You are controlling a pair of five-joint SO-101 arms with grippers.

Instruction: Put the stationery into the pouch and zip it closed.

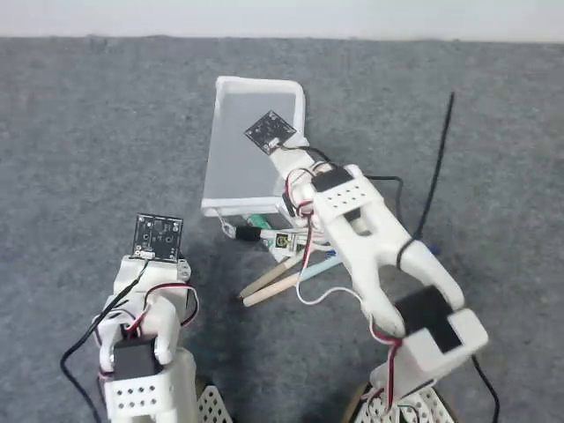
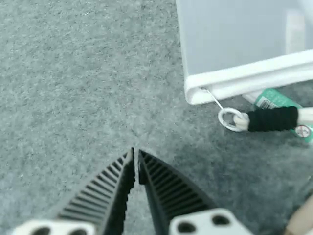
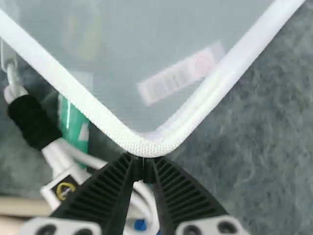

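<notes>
Pouch: translucent white-edged zip pouch, centre, far.
Stationery: loose pens and wooden sticks, just nearer (partly under the right arm).

Not much besides the bench here, it's covered all over in a grey, fuzzy carpet-like mat. At 12 o'clock a pale strip runs along the far edge. Around 2 o'clock a thin black cable lies stretched across the mat.
</notes>
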